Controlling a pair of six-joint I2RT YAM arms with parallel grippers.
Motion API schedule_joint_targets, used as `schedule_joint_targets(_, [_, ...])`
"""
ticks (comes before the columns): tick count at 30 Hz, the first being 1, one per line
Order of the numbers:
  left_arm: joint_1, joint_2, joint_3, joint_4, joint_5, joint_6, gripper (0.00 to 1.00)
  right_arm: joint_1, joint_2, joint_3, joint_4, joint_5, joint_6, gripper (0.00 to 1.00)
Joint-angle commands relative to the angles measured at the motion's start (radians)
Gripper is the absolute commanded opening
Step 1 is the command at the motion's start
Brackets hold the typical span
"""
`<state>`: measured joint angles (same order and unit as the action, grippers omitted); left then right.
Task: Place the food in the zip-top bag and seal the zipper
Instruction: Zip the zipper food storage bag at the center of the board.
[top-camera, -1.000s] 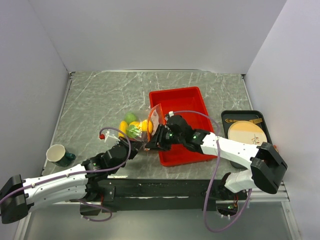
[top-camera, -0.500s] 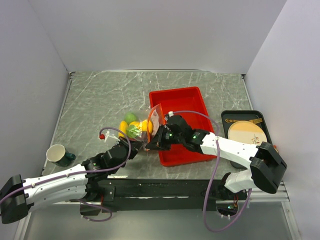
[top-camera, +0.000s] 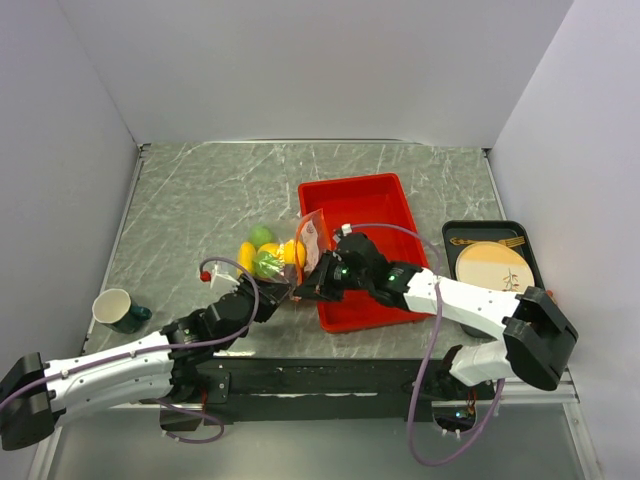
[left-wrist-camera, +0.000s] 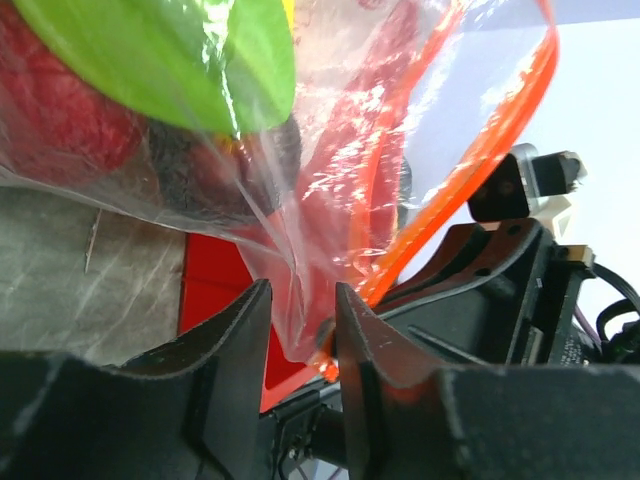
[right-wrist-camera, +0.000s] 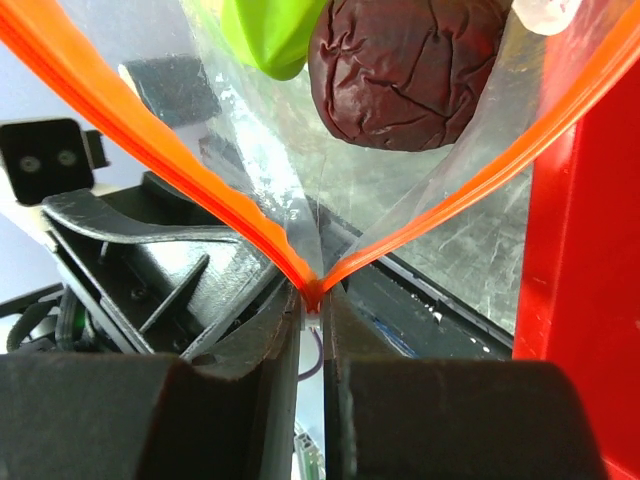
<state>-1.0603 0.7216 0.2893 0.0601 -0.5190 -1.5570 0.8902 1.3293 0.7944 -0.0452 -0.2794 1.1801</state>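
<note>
Zipper (right-wrist-camera: 150, 150) sits clamped in your right gripper (right-wrist-camera: 312, 300). Your left gripper (left-wrist-camera: 295, 330) pinches the zip-top bag (left-wrist-camera: 330, 200), apparently. Red tray (top-camera: 365, 250) crowds the right; cup (top-camera: 118, 310) stands well apart.

Your right gripper (top-camera: 305, 288) and left gripper (top-camera: 283, 298) crowd the zip-top bag (top-camera: 290, 255) corner, red tray (top-camera: 385, 195) walls its right, open tabletop (top-camera: 200, 200) behind and left.

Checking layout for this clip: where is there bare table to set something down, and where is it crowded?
Bare marble lies along the far edge behind the red tray and at far left above the mug. It is crowded near centre, where both grippers meet at the zip-top bag of food, and right, by the black tray.
</note>
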Motion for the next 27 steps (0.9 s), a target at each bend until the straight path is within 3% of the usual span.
schedule_joint_targets(1, [-0.006, -0.011, -0.021, 0.040, 0.034, -0.034, 0.40, -0.007, -0.061, 0.000, 0.073, 0.042, 0.012, 0.05])
schedule_joint_targets(3, [-0.007, -0.016, -0.030, 0.043, 0.034, -0.046, 0.45, -0.008, -0.068, -0.001, 0.087, 0.048, 0.015, 0.05])
schedule_joint_targets(8, [-0.010, -0.014, -0.033, 0.063, 0.014, -0.052, 0.47, -0.010, -0.071, -0.004, 0.108, 0.039, 0.021, 0.05])
schedule_joint_targets(15, [-0.010, -0.002, -0.032, 0.086, -0.019, -0.069, 0.45, -0.010, -0.074, -0.012, 0.107, 0.025, 0.024, 0.04])
schedule_joint_targets(20, [-0.010, 0.001, -0.036, 0.096, -0.039, -0.098, 0.37, -0.011, -0.088, -0.030, 0.108, 0.020, 0.027, 0.04])
schedule_joint_targets(23, [-0.010, 0.012, -0.044, 0.118, -0.039, -0.107, 0.26, -0.010, -0.087, -0.034, 0.113, 0.014, 0.030, 0.04])
schedule_joint_targets(27, [-0.010, 0.025, -0.045, 0.130, -0.044, -0.115, 0.23, -0.008, -0.084, -0.038, 0.123, 0.003, 0.035, 0.04])
